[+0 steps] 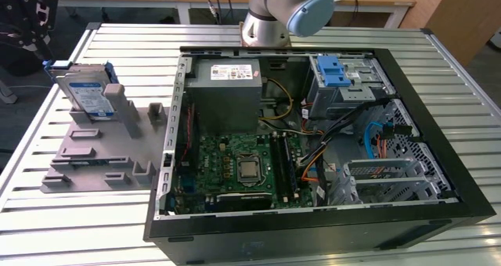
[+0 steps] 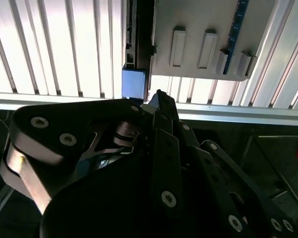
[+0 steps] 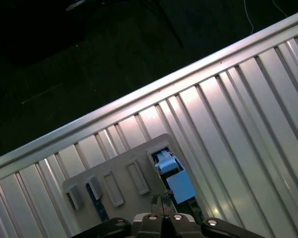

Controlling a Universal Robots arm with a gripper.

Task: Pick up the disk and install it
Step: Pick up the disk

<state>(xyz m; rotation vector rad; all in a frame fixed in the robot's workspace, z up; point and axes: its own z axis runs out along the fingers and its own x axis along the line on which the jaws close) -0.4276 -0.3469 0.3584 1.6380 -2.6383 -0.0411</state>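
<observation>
Item under task: the disk (image 1: 82, 93), silver-grey with a blue and white label, framed by a blue bracket.
Location of disk: upper left of the exterior view, standing on edge at the far end of a grey holder (image 1: 102, 154) on the bench (image 1: 117, 43), resting against a grey post (image 1: 114, 99). It is well apart from the open computer case (image 1: 313, 236) and is not yet installed.
Tool: the tool (image 3: 160, 201) has its fingertips together in the first wrist view, with nothing between them.
Tool position: above the bench edge by the holder. A blue block (image 3: 179, 187) lies just beyond the fingertips and is judged to be part of the disk's bracket.
Contact: none evident between tool and disk.
Case interior: drive cage (image 1: 348, 90) with a blue latch (image 1: 335, 72), upper right of centre in the exterior view.
Handling, weight: judged dense for its size and fully rigid.
Handling, surface: the metal faces look smooth and are likely slippery.
Handling, fragility: judged sensitive to knocks; the plastic bracket may flex.
Recommended hold: across the two flat faces at the exposed upper edge, near its middle, clear of the post.
</observation>
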